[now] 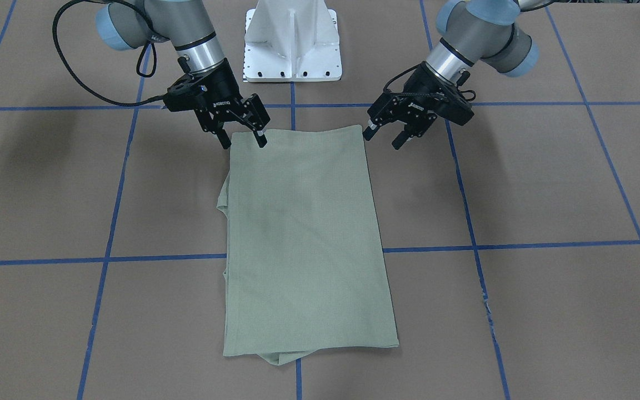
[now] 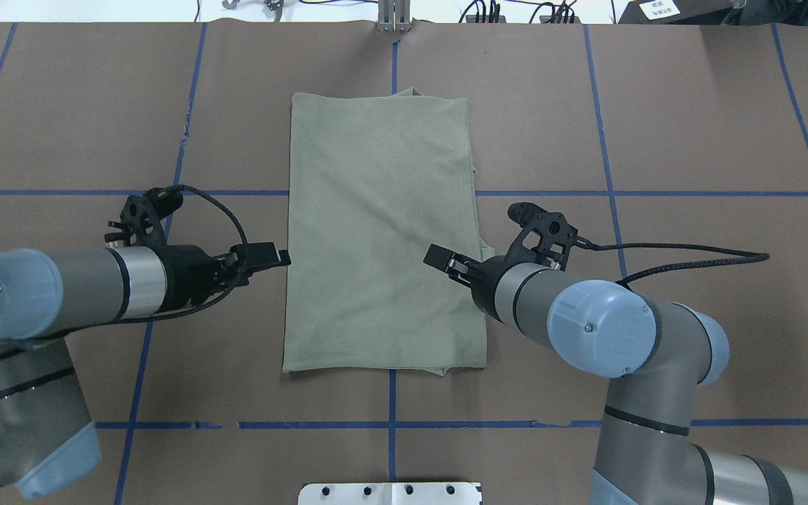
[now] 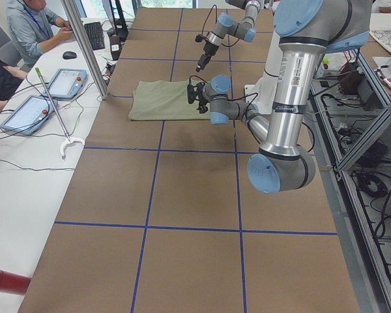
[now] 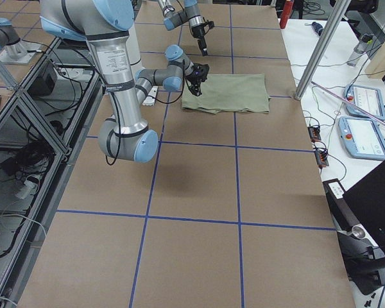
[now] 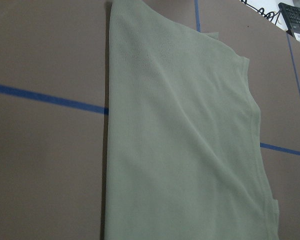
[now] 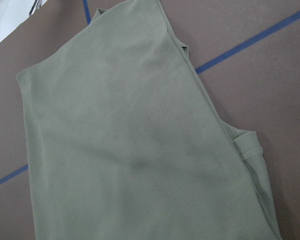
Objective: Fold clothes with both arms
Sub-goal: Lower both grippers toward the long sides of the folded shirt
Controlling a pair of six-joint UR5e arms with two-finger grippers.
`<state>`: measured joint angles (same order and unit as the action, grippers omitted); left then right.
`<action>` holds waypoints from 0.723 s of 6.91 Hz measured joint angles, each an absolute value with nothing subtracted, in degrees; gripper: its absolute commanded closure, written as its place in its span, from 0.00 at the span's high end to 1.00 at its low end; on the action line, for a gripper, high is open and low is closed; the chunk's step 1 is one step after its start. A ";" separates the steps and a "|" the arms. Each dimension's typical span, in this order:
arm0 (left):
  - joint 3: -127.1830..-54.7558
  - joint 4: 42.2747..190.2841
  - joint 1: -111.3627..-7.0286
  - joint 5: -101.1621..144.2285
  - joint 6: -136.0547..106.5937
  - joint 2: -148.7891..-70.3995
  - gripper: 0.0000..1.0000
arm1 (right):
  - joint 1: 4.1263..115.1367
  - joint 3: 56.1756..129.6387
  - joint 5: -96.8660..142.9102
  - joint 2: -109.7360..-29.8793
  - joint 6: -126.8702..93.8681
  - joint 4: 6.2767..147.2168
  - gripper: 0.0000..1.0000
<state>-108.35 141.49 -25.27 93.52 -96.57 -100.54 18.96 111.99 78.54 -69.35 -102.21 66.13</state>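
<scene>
The clothes are one pale sage-green shirt (image 1: 303, 239) (image 2: 383, 238), folded into a long narrow rectangle lying flat on the brown table, with a bit of fabric poking out at its far end. Both arms hang over the end nearest the robot. My left gripper (image 1: 384, 139) (image 2: 274, 256) is open just outside the shirt's left edge, holding nothing. The right gripper (image 1: 244, 141) (image 2: 442, 258) is open above the right edge, also with nothing between its fingers. Both wrist views show the shirt (image 5: 185, 150) (image 6: 130, 150) below.
The white pedestal base (image 1: 293, 44) stands at the robot's side of the table. Blue tape lines (image 1: 292, 258) grid the brown surface. Beyond the shirt's far end, a metal pole (image 3: 85, 49) stands by a side desk with tablets (image 3: 65, 81) and seated people.
</scene>
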 measured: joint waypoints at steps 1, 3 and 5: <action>-108.00 141.32 -21.44 89.87 -100.87 -100.36 0.90 | 17.72 112.61 76.57 -70.09 -104.92 64.73 1.00; -106.24 140.93 -17.90 86.90 -103.82 -100.44 0.91 | 16.95 112.98 75.43 -73.35 -106.53 58.99 1.00; -105.65 138.81 -16.27 86.52 -104.12 -100.81 0.91 | 16.82 112.98 75.11 -74.34 -106.68 57.56 1.00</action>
